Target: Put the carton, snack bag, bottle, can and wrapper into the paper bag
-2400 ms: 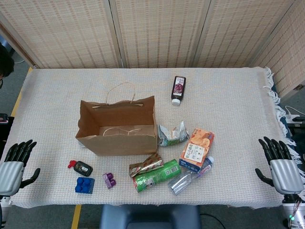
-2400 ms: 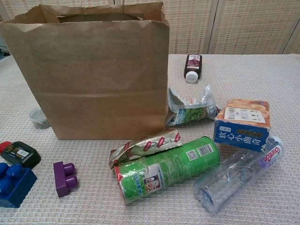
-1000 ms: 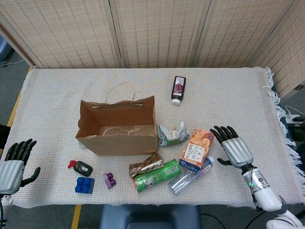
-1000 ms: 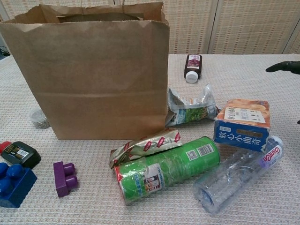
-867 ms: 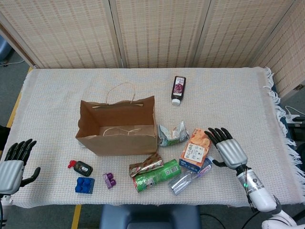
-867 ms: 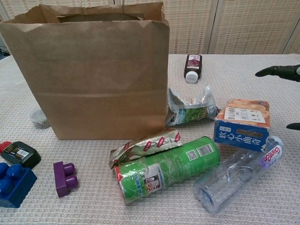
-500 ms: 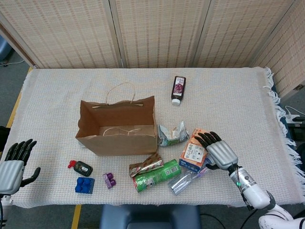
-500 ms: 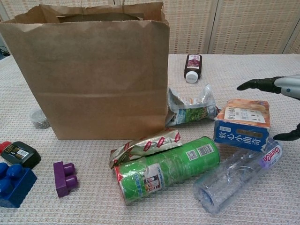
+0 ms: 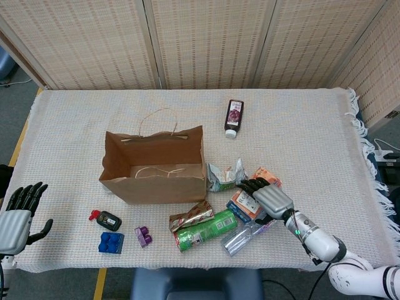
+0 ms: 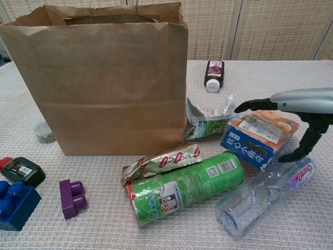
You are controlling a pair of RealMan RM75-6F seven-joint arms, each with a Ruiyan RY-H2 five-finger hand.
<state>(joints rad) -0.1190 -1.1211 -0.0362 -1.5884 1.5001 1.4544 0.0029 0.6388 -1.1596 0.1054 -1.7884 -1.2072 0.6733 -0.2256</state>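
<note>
- right hand (image 9: 270, 201) is draped over the carton (image 10: 256, 139), fingers (image 10: 250, 105) across the top and thumb down the near side. it's still wide open, not grasping it yet, though the box sits tilted with one end propped on the bottle.
- the carton is a stiff printed cardboard box, orange and blue, probably light. flat faces, so taking it across the short width is my pick. squeeze too hard and it could dent.
- it's just right of the paper bag (image 9: 154, 164), which stands upright with its mouth open. thin brown kraft paper, so it may fold if bumped.
- snack bag (image 10: 212, 121) is crinkly foil, soft, lying next to the paper bag's corner.
- green can (image 10: 184, 188) lies on its side, smooth and round, likely to roll.
- clear bottle (image 10: 263, 193) looks empty and squashy, touching the carton's low edge.
- wrapper (image 10: 160, 162) is limp foil lying beside the can.
- left hand (image 9: 17, 215) is off at the counter edge, fingers spread, holding nothing.
</note>
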